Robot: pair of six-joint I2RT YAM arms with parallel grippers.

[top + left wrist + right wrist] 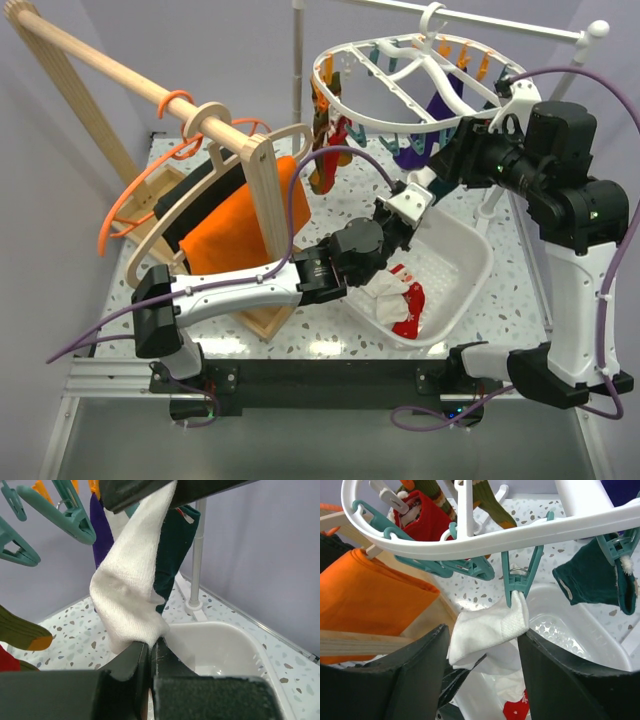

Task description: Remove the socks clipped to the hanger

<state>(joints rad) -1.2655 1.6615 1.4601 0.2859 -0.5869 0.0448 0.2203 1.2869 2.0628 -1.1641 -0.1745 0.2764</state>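
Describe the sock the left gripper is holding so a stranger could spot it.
Find the oval hanger over the tub. A teal clip on its rim holds a sock whose lower end the left gripper pinches. It alone is plain white; neighbours are a green sock and a purple sock.

No readable text, label or number anywhere.
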